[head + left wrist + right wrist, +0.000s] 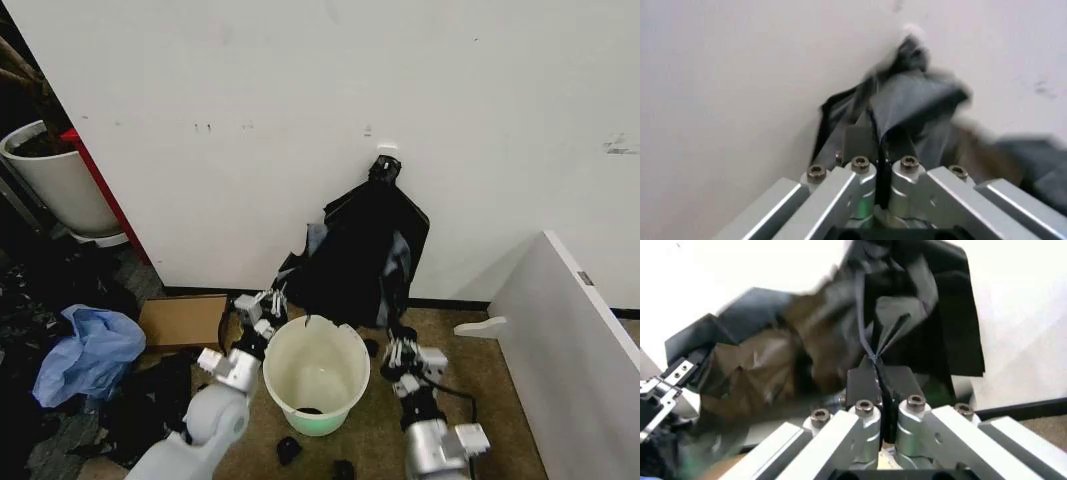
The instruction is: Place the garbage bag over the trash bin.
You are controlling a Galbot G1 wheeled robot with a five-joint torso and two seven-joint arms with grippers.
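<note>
Trash bin (316,385): one, white, upright on the floor between two grippers.
Garbage bag (893,325): one, stretched above the bin's far side.
Left gripper (879,145): clenched on bag film.
Right gripper (875,371): clenched on bag film.

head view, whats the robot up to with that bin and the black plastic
The robot stands over the white trash bin, which is upright on the floor and unlined. Both end effectors are raised at the bin's rim: the left end effector and the right end effector are each shut on an edge of the thin black garbage bag, as the wrist views show. The bag hangs in front of the wall behind the bin, not yet over it.
</note>
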